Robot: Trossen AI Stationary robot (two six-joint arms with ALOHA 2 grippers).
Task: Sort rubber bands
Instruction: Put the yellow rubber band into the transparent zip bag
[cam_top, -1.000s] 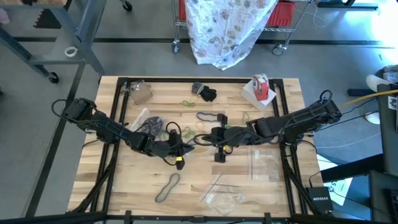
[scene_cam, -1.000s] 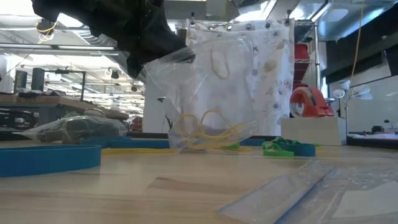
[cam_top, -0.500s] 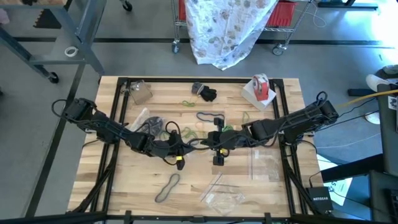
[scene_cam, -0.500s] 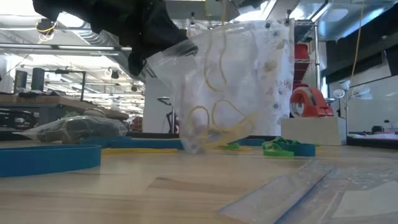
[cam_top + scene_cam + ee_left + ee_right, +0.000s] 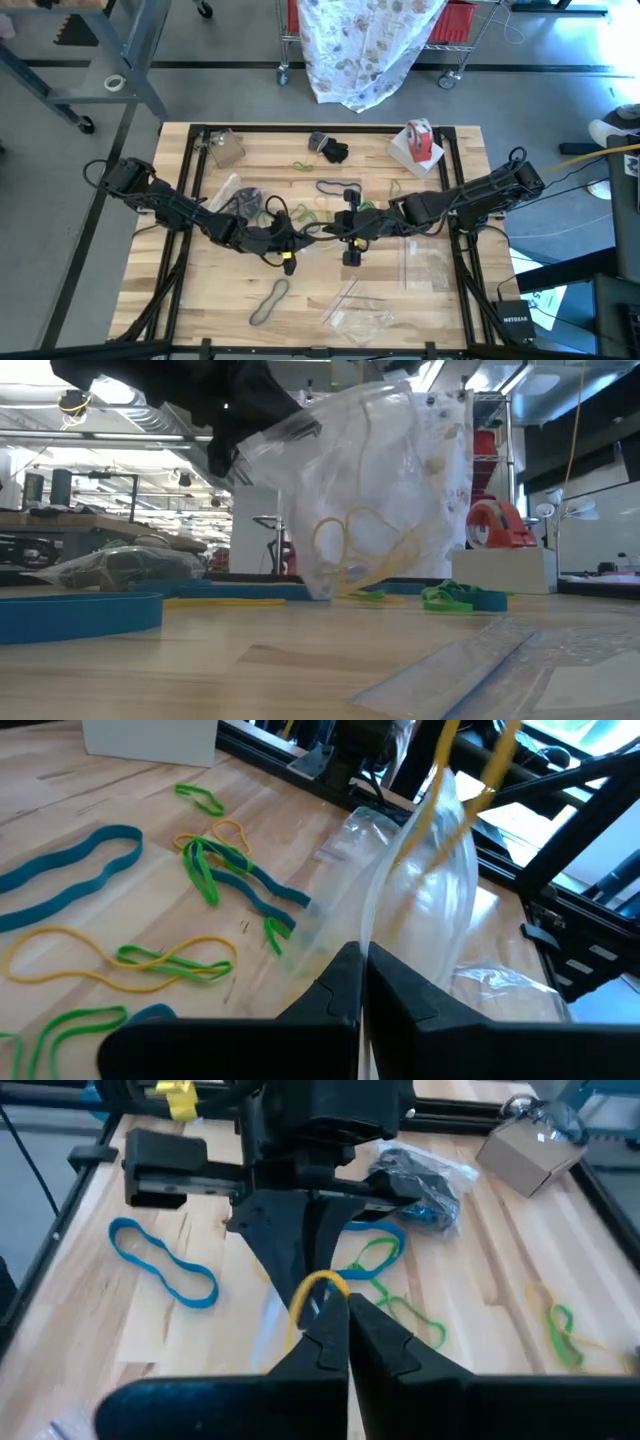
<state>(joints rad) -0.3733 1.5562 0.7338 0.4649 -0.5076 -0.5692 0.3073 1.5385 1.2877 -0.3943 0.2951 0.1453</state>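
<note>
Now the thin yellow-tan rubber bands point(image 5: 345, 540) sit inside a clear plastic bag point(image 5: 370, 480) held up above the middle of the wooden bench point(image 5: 200, 290). Against the frame a second ago, the bag is tipped more upright and the loops have shifted along with it; against half a second ago, little differs.

Left tool point(image 5: 362, 982): fingers closed flat on the bag's edge, arm reaching in low from the bench's left side toward centre. Right tool point(image 5: 345, 1320): fingers pressed together, a yellow loop point(image 5: 318, 1288) pinched at the tips just at the bag mouth; arm stretched in from the right. In the high view the two tools meet near bench centre, almost touching.

Loose bands lie around the bag on the bench: a teal-blue loop point(image 5: 65, 875), green loops point(image 5: 205, 870) tangled with yellow ones, and a grey-tan loop point(image 5: 270, 300) nearer the front edge. Another clear bag holding dark bands point(image 5: 420, 1175) lies behind the left arm. Flat empty clear bags point(image 5: 355, 310) lie at the front right. A red-and-white tape roll point(image 5: 418, 138) stands on a white box at the far right corner. A small cardboard box point(image 5: 226, 148) sits far left.
</note>
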